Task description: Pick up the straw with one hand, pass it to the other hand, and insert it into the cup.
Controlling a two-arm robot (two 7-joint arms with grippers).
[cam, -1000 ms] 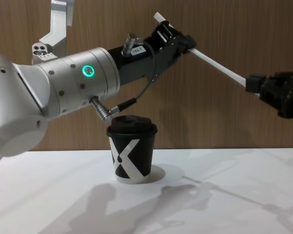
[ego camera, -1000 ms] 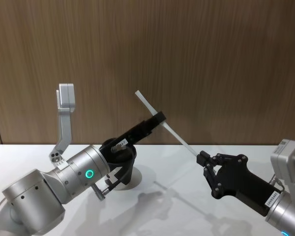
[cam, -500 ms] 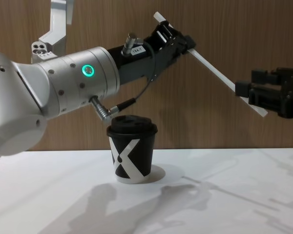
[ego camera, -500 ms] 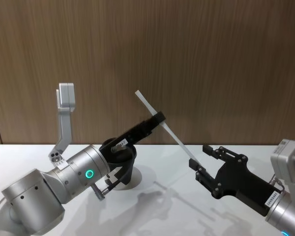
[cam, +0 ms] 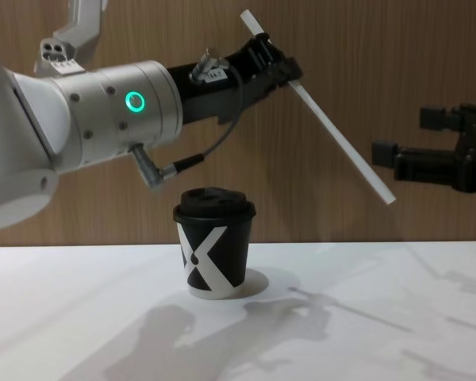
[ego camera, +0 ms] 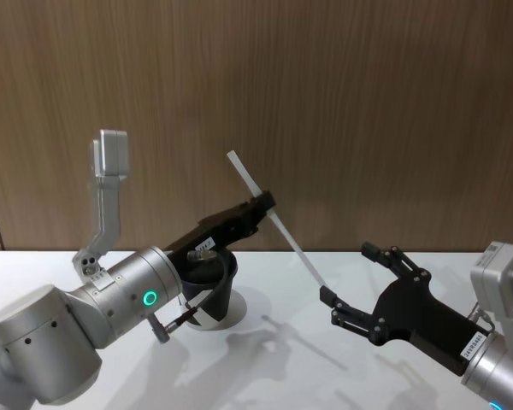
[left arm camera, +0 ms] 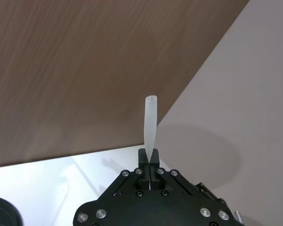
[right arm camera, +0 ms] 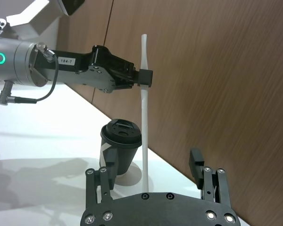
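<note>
The long white straw (cam: 333, 125) slants in midair, up and right of the upright, lidded black cup (cam: 214, 254).

Bright, even indoor light falls from above. In the chest view the white tabletop (cam: 397, 317) carries soft, pale grey shadows of the left arm (cam: 103, 119) and the straw (cam: 341, 136), spread from 6 to 4 o'clock of the cup (cam: 214, 254), faint and partly doubled. The silver arm has a mild sheen and its green ring (cam: 132, 101) glows. In the left wrist view the wood wall (left arm camera: 85, 70) is smeared with blur, while the straw's tip is sharp.
</note>
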